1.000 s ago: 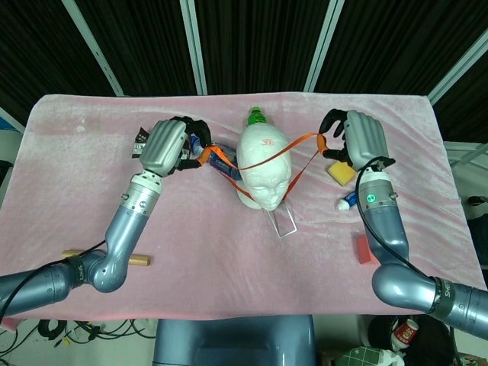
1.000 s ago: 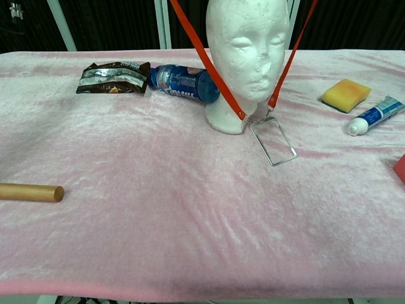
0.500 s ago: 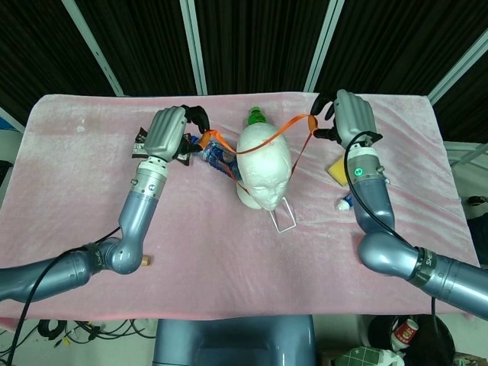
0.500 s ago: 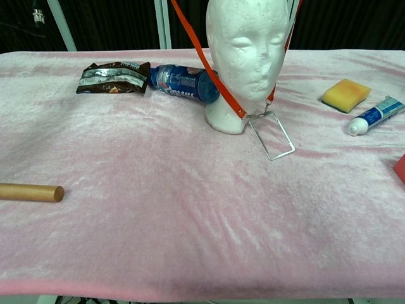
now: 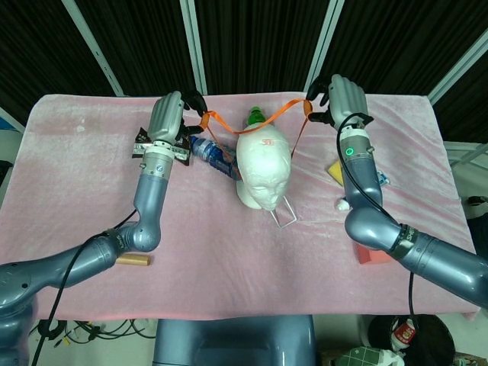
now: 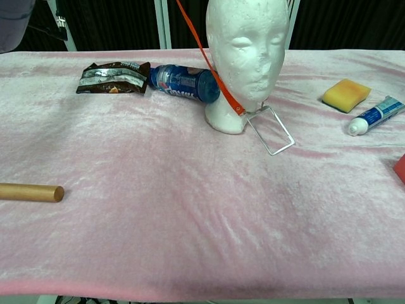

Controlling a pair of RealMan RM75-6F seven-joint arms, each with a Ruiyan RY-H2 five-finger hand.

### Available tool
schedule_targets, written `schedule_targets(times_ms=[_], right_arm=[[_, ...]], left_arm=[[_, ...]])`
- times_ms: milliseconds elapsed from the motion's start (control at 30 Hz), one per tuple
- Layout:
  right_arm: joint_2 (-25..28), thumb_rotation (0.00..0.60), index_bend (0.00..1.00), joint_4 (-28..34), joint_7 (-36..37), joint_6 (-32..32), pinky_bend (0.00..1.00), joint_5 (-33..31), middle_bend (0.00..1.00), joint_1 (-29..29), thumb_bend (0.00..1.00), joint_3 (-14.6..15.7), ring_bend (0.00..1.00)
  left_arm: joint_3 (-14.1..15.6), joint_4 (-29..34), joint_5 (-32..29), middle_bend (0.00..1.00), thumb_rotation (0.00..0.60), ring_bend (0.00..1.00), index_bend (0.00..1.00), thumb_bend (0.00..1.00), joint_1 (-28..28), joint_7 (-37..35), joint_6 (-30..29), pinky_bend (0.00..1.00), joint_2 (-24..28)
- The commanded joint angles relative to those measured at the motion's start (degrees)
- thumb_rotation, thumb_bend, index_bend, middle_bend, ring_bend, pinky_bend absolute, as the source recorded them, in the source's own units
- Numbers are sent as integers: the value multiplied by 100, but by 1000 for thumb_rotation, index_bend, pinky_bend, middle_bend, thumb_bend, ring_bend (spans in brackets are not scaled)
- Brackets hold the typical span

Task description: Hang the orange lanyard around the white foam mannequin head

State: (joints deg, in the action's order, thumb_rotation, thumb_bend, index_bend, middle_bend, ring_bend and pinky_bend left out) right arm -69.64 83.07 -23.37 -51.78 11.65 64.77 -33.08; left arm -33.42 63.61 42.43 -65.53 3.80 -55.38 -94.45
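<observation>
Pink plush cloth (image 5: 229,267) covered the whole table, with dark curtained panels behind it. At the far left of the chest view a wooden dowel (image 6: 30,192) lay near the front edge, and further back a dark snack packet (image 6: 112,76) rested just beside a blue drink bottle (image 6: 185,83) lying on its side. Above these, the left hand (image 5: 169,120) was raised over the back of the table, its fingers curled around one end of the orange lanyard (image 5: 259,123), which it held up off the cloth. From there the strap ran across behind the top of the white foam mannequin head (image 5: 263,164), which stood upright in the middle of the table with the bottle touching its base on the left. One side of the strap dropped diagonally past the left of the neck to a clear rectangular badge holder (image 6: 271,130), which leaned tilted against the base at the front. A green bottle cap (image 5: 257,116) showed just behind the crown. Further right, the right hand (image 5: 338,99) pinched the other end of the strap, raised at a similar level to the left one. Beyond it lay a yellow sponge (image 6: 345,94), a toothpaste tube (image 6: 375,116) near it, and a red block (image 6: 400,168) at the edge.
</observation>
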Motion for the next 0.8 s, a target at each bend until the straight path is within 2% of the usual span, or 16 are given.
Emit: schedule_targets(times_ms=[33, 233, 800], right_arm=[[-146, 600, 861, -297, 19, 129, 489, -37, 491, 118, 637, 75, 515], [-360, 600, 862, -816, 78, 360, 490, 6, 491, 238, 638, 185, 515], [-1041, 600, 862, -2261, 123, 937, 489, 102, 490, 585, 638, 437, 515]], left_arm=[[-122, -403, -74, 596, 600, 433, 677, 435, -127, -254, 166, 412, -204], [-157, -1306, 2, 591, 600, 433, 678, 432, -318, -585, 404, 412, -538], [-24, -3067, 457, 588, 600, 424, 668, 430, -679, -1397, 892, 412, -1462]])
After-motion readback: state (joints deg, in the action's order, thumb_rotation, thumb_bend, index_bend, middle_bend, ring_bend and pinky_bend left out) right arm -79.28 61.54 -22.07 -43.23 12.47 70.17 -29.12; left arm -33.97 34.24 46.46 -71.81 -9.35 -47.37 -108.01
